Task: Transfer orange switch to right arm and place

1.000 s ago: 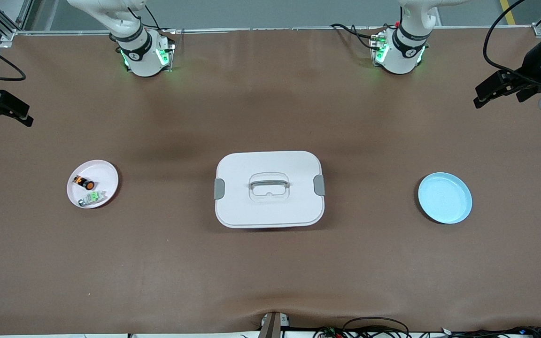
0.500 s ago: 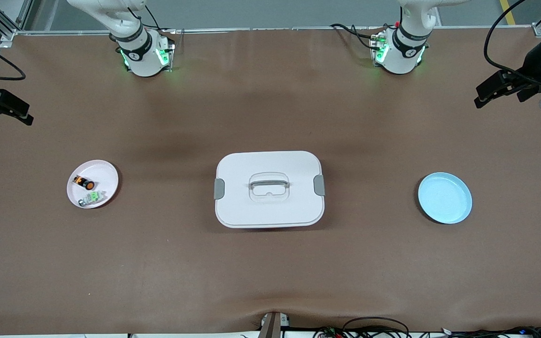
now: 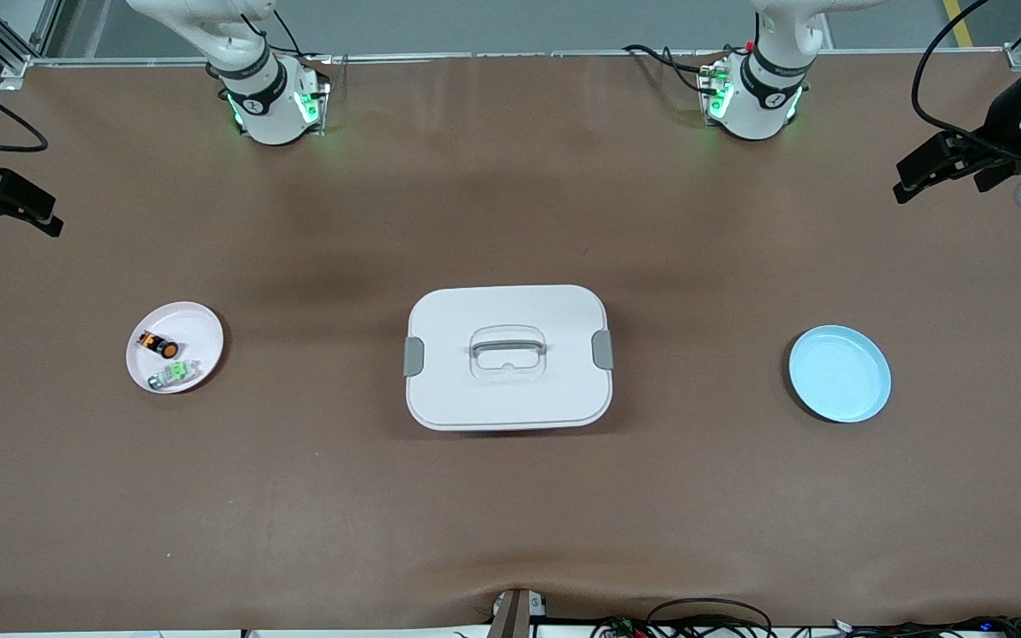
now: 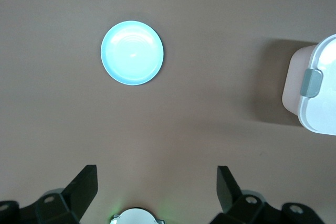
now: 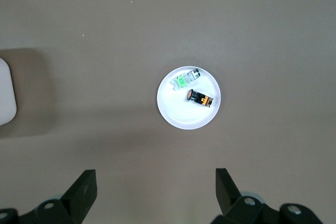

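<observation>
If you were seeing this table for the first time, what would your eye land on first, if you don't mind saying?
Most likely the big white lidded box with grey latches at the middle of the table. Next, the small white plate toward the right arm's end, holding the orange switch and a green-topped part, and the bare light blue plate toward the left arm's end. The left gripper and right gripper hang open over the table's ends.

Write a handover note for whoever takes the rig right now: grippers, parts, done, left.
Left gripper: open, empty, over the table's edge at the left arm's end.
Right gripper: open, empty, at the right arm's end.
Orange switch: on the white plate, beside the green-topped part.
Blue plate empty; closed white box mid-table.
Done: nothing, switch untouched.
Left: pick, hand over, place.
</observation>
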Controlling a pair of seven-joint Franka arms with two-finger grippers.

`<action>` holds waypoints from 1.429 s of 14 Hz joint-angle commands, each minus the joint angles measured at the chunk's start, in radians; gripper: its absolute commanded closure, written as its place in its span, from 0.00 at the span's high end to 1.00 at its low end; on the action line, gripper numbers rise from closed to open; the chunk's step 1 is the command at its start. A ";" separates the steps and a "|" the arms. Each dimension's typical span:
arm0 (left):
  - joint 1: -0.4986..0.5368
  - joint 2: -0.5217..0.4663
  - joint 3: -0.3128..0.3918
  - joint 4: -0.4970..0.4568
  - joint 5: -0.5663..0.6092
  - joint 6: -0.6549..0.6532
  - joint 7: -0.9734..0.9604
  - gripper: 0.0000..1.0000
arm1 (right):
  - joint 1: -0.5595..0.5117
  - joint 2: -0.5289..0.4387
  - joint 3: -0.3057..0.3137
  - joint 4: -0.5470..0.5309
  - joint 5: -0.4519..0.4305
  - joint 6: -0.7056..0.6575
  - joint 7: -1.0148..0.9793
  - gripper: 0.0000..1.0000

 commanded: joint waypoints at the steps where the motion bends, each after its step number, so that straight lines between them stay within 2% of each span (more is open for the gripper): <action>1: -0.010 -0.003 -0.003 0.008 0.002 -0.012 0.016 1.00 | 0.001 0.014 -0.003 0.027 0.015 -0.011 0.013 1.00; 5: -0.007 -0.003 -0.002 0.036 0.002 -0.013 0.023 1.00 | -0.001 0.011 -0.003 0.023 0.015 -0.011 0.008 1.00; 10: -0.003 -0.016 -0.006 0.016 0.025 -0.002 0.087 1.00 | -0.001 0.005 -0.004 0.000 0.041 0.010 0.007 1.00; 14: 0.000 -0.073 -0.012 -0.064 0.025 0.048 0.095 1.00 | -0.019 -0.059 -0.004 -0.091 0.076 0.072 0.004 1.00; 18: 0.003 -0.067 -0.012 -0.048 0.023 0.045 0.139 1.00 | -0.018 -0.102 -0.004 -0.140 0.076 0.073 0.002 1.00; 20: 0.005 -0.062 -0.008 -0.038 0.023 0.044 0.150 1.00 | -0.016 -0.163 -0.003 -0.215 0.073 0.108 0.002 1.00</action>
